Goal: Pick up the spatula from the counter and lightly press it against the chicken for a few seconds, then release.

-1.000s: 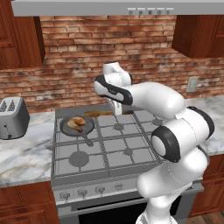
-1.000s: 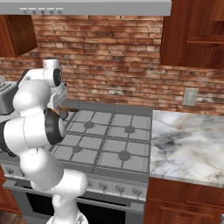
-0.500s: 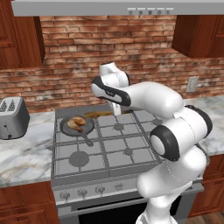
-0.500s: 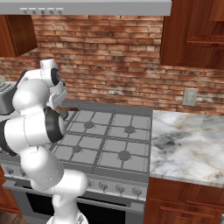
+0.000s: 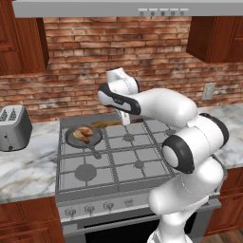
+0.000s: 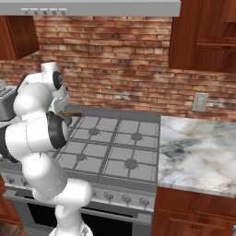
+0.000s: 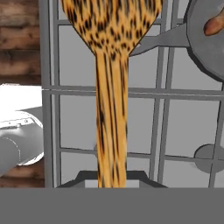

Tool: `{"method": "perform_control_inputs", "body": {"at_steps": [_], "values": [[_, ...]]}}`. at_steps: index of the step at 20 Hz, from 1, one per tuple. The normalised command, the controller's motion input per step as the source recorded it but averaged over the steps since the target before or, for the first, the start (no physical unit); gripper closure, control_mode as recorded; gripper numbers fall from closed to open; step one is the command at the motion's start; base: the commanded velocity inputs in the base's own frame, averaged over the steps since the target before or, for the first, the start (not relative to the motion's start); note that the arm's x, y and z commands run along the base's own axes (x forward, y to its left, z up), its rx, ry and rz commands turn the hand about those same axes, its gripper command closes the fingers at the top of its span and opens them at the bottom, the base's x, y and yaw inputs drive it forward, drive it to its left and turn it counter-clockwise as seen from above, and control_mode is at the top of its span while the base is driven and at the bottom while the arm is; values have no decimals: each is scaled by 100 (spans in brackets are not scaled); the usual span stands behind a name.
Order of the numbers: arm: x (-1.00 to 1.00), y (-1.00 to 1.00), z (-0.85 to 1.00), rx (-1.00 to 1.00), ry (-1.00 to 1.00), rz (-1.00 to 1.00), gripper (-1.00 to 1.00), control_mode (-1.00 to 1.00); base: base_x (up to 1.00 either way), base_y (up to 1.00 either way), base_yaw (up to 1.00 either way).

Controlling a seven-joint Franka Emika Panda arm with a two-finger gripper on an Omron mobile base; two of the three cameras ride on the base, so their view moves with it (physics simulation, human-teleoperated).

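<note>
- My claw (image 7: 112, 180) pinches the speckled brown wooden spatula (image 7: 111, 78) by its handle
- Golden-brown chicken piece (image 5: 83, 134) in the dark round pan (image 5: 71, 141), near the blade
- Advice: bring blade over chicken, lower flat, gently

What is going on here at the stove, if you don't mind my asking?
The arm's tool is shut on a wooden spatula and holds it over the stove grates. The blade is beside the pan that holds the chicken and is not yet on the meat, so the pressing is not yet done.
</note>
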Motion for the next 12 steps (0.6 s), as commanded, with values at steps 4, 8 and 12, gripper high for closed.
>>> {"method": "perform_control_inputs", "body": {"at_steps": [4,8,12], "values": [[0,4,0,-3,0,0,100,-100,0,0,0],[0,5,0,-6,0,0,100,-100,0,0,0],[0,11,0,-9,0,0,100,-100,0,0,0]]}}
